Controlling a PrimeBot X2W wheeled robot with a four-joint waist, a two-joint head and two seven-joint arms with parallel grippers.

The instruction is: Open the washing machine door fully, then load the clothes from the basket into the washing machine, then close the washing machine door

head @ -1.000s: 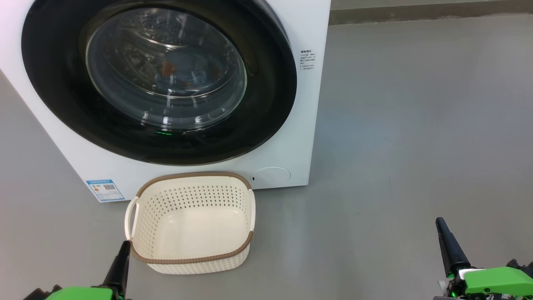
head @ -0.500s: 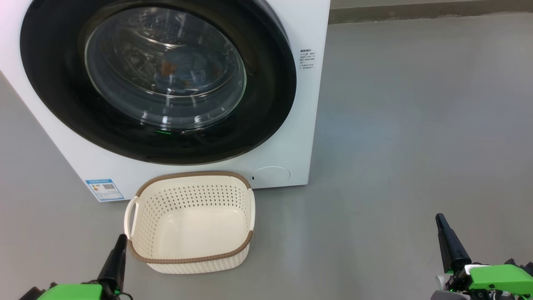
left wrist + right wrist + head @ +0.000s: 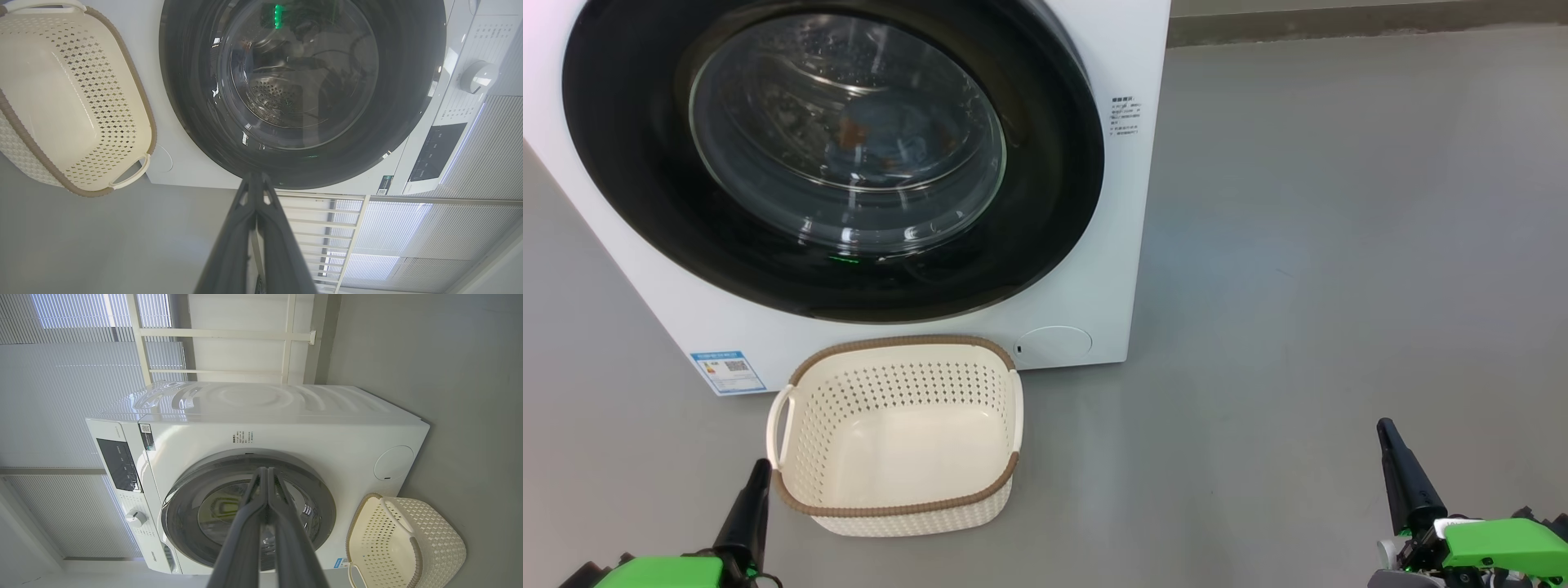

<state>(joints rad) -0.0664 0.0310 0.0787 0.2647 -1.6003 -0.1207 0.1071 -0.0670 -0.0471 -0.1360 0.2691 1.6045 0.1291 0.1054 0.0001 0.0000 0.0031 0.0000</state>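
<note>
The washing machine stands in front of me with the washing machine door shut flat against it. Through the glass I see the clothes, a blue bundle with orange-brown marks, lying in the drum. The basket sits on the floor against the machine's front, its bare cream bottom showing. My left gripper is shut, its tip by the basket's near left corner. My right gripper is shut, far to the right over the floor. The left wrist view shows the fingers pressed together below the door.
Grey floor spreads wide to the right of the machine. A round flap and a blue label sit low on the machine's front. In the right wrist view a control panel and a knob show, with blinds behind.
My left gripper has drawn a little back and to the left beside the basket. The right gripper has barely shifted. Door, clothes and basket have not moved.
</note>
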